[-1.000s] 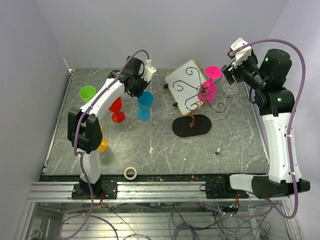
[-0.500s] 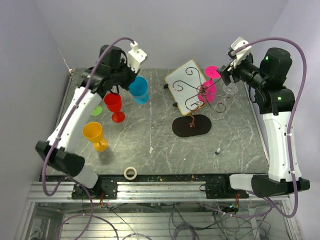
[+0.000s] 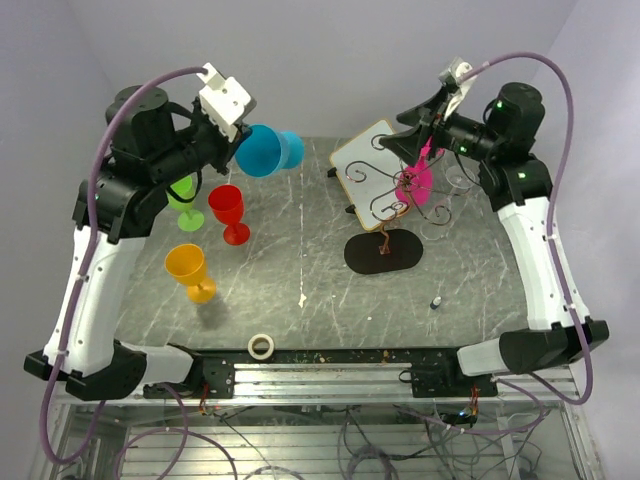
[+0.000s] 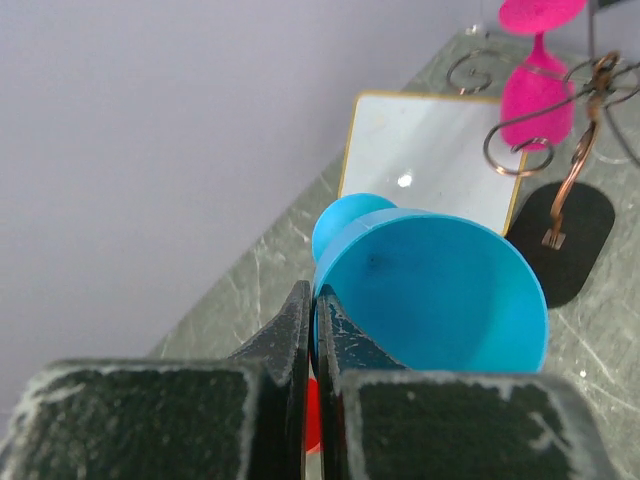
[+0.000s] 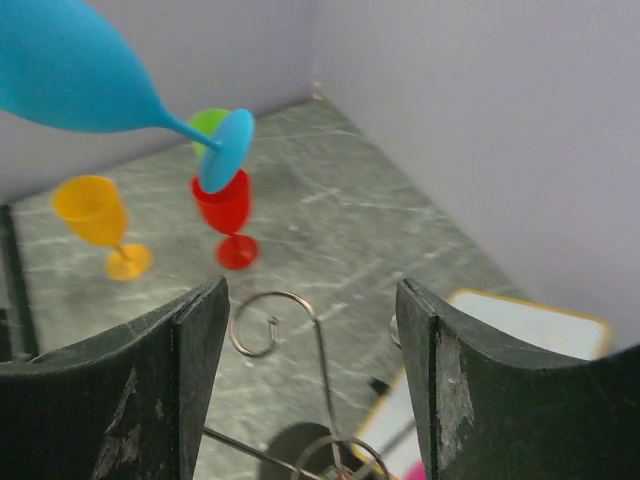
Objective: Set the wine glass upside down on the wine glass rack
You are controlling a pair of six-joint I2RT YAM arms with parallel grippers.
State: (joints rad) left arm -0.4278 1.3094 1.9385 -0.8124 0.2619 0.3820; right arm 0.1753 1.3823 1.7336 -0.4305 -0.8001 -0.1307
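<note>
The left pincer (image 3: 240, 133) grips the blue wine glass (image 3: 262, 150) by its rim, tilted in mid-air at upper left, well apart from the wine glass rack (image 3: 385, 205) at centre right, where a pink glass (image 3: 415, 182) already hangs near the open right pincer (image 3: 413, 135); carrying, inverting and hanging remain.

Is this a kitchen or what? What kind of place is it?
Probably a robot test bench in a lab, not a kitchen. A left arm and a right arm are bolted to a metal rail, plain walls box in the table, and loose cables hang underneath.
</note>
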